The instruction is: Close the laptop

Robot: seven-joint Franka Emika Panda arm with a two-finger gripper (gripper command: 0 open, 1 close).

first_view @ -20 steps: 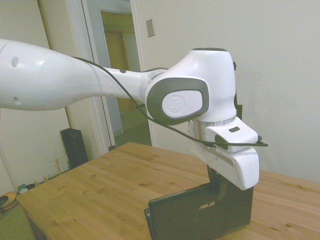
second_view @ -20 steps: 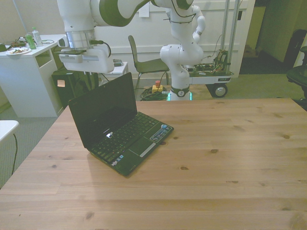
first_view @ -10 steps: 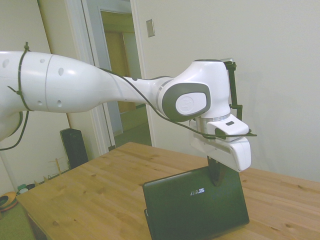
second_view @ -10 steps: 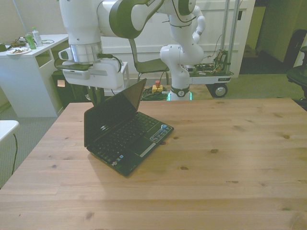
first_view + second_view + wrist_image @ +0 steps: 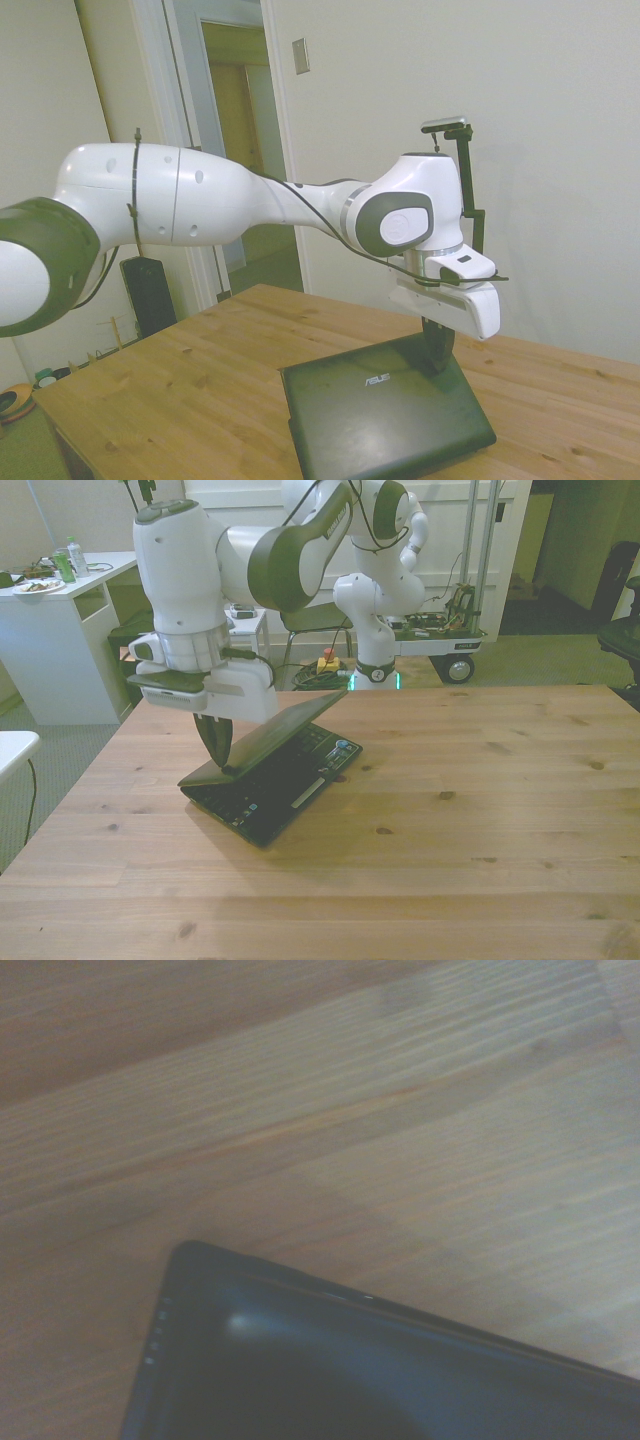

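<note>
The laptop (image 5: pixel 268 772) lies on the wooden table (image 5: pixel 470 810) toward the front view's left. Its dark lid (image 5: pixel 270 730) is tilted low over the keyboard, with a narrow wedge still open on the side toward the front view's right. In the side view the lid (image 5: pixel 385 415) shows its silver ASUS logo (image 5: pixel 377 379) and looks almost flat. My gripper (image 5: pixel 217 745) is shut with nothing in it, and it presses on the lid's top edge. In the side view the gripper (image 5: pixel 437 348) touches the lid's far edge. The wrist view shows one dark corner of the laptop (image 5: pixel 350 1380) over wood.
A white desk (image 5: pixel 60 610) with a plate and cans stands off the table at the front view's left. A chair (image 5: pixel 305 610) and a wheeled cart (image 5: pixel 440 635) stand behind the table. Bare wood stretches across the table on the front view's right.
The lid has swung down from nearly upright to almost flat over the keyboard. My gripper has followed it downward and forward, staying on the lid's top edge.
</note>
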